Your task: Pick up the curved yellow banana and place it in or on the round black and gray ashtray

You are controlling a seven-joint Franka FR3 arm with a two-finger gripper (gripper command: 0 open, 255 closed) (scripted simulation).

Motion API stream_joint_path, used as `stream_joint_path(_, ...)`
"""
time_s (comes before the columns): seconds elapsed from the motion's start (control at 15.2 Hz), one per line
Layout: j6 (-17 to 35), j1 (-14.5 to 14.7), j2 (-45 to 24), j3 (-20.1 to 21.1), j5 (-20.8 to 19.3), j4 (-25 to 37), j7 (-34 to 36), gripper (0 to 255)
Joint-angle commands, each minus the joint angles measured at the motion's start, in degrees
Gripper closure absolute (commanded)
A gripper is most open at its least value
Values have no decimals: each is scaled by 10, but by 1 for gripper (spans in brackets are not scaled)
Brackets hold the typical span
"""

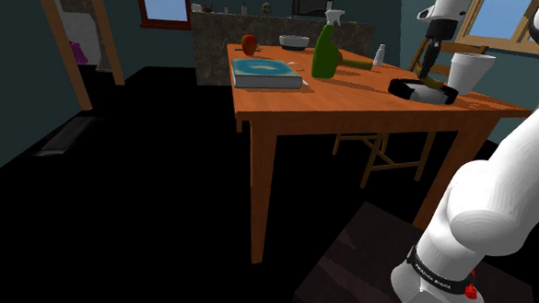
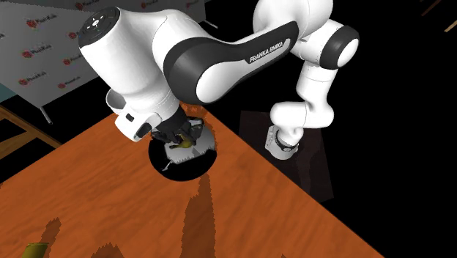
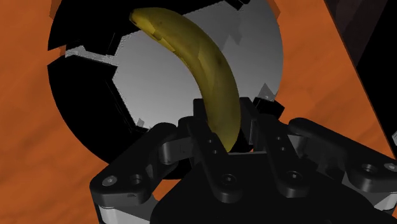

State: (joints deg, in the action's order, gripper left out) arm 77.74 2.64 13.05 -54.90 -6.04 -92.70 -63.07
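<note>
end effector [image 3: 228, 130]: clamped on one end of banana [image 3: 202, 63] | banana: held over ashtray [image 3: 76, 114] on tabletop [image 3: 32, 165], apparently not set down | why: end grip leaves the curve free to lie inside the rim | next, likely: lower, release

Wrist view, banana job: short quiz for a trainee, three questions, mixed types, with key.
1. True or false: the gripper is shut on the banana.
2. In the wrist view, the banana's free end hangs over: A a plate, B the ashtray, C a basket.
3. Fill in: the ashtray's rim is black and its inner floor is ____.
Key: 1 true; 2 B; 3 grey.
</note>
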Motion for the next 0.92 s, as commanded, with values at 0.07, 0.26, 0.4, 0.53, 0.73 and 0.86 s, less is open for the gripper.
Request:
stream_joint_path(0.07,0,0,0,0,0,0,0,0)
stream_joint_path(0.26,0,0,0,0,0,0,0,0)
stream_joint_path(0.4,0,0,0,0,0,0,0,0)
stream_joint_path(0.53,-41,6,-40,-27,26,65,-25,0)
stream_joint_path(0.73,-81,3,-89,-59,63,132,-57,0)
stream_joint_path(0.86,-81,3,-89,-59,63,132,-57,0)
